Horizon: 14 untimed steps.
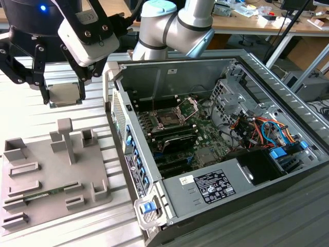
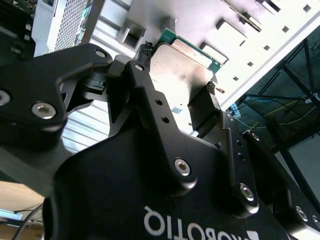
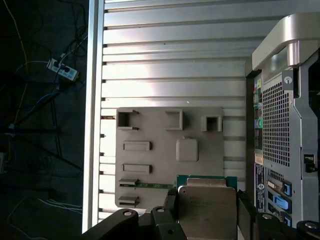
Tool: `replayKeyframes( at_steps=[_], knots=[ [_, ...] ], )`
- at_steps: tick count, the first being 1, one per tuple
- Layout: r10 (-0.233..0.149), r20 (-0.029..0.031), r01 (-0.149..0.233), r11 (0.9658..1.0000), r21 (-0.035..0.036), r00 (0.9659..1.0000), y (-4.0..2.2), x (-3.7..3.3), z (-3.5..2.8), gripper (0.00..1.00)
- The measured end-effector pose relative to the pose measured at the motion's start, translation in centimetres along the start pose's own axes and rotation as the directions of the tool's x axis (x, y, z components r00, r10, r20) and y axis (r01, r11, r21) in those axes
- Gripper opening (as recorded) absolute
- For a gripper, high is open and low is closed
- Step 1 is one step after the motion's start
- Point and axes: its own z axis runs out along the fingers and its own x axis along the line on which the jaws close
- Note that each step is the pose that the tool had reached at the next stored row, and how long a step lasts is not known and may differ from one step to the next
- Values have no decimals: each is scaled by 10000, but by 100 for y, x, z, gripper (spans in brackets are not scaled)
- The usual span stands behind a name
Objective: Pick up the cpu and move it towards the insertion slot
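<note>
My gripper [image 1: 65, 95] is shut on the cpu [image 1: 64, 93], a flat square chip with a silvery top and a thin green rim. I hold it in the air above the far end of the grey plastic tray [image 1: 51, 175], at the exterior view's left. The black fingers [image 2: 202, 107] clamp two opposite edges of the cpu [image 2: 182, 65]; in the first wrist view the cpu [image 3: 207, 200] hangs over the tray [image 3: 165, 150]. The insertion slot [image 1: 168, 119], a dark socket with its silver retaining plate [image 1: 189, 106] raised, lies on the motherboard inside the open computer case [image 1: 169, 62], to the exterior view's right of the gripper.
The case wall with its metal handle [image 1: 109, 77] stands between the gripper and the socket. A thin green memory stick [image 1: 36, 195] lies in the tray. Drive cage and coloured cables [image 1: 257, 128] fill the case's right side. Ribbed aluminium table [image 3: 170, 55] surrounds the tray.
</note>
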Motion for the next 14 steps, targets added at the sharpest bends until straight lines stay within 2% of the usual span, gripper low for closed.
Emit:
replayKeyframes(
  at_steps=[14],
  knots=[
    [0, 0, 0, 10000, 0, 10000, -3, -143, 0, 55]
  ],
)
